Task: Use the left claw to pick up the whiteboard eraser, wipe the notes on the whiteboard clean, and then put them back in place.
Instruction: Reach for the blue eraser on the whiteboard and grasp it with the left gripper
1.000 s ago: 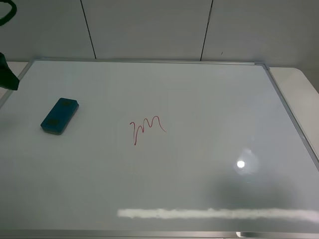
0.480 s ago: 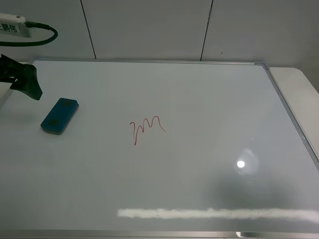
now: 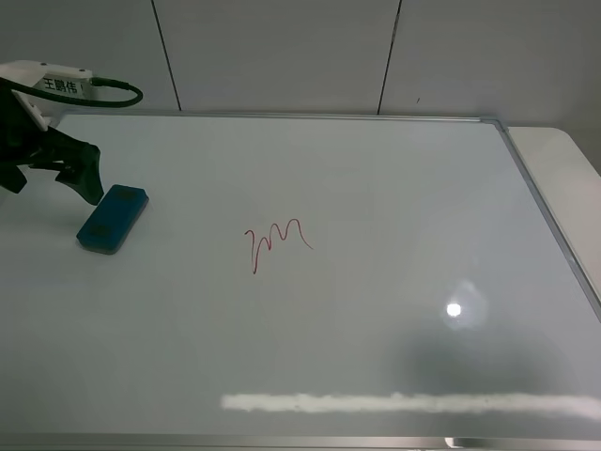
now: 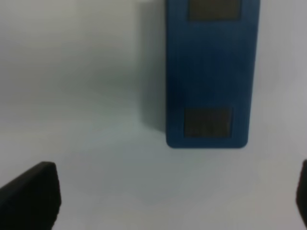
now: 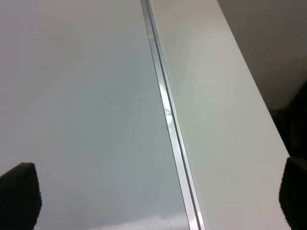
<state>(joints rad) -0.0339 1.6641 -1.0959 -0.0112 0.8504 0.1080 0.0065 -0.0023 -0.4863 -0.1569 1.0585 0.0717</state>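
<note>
The teal-blue whiteboard eraser (image 3: 113, 218) lies flat on the left part of the whiteboard (image 3: 394, 188). The notes (image 3: 277, 242), a thin red squiggle, sit near the board's middle. My left claw (image 3: 52, 186) hovers just to the far-left of the eraser, open, with nothing between its fingers. In the left wrist view the eraser (image 4: 211, 72) lies ahead of the left claw (image 4: 168, 196), whose black fingertips (image 4: 33, 196) stand wide apart. The right gripper (image 5: 156, 196) is open and empty over the board's right side; the high view does not show it.
The board's silver frame (image 5: 168, 120) runs along its right edge, with a strip of white table (image 5: 220, 120) beyond it. A white labelled tag (image 3: 56, 85) and black cable (image 3: 117, 89) ride on the left arm. A panelled wall (image 3: 282, 47) stands behind.
The left arm has come in from the left edge of the high view, moving right and down toward the eraser. Eraser and notes have not moved.
</note>
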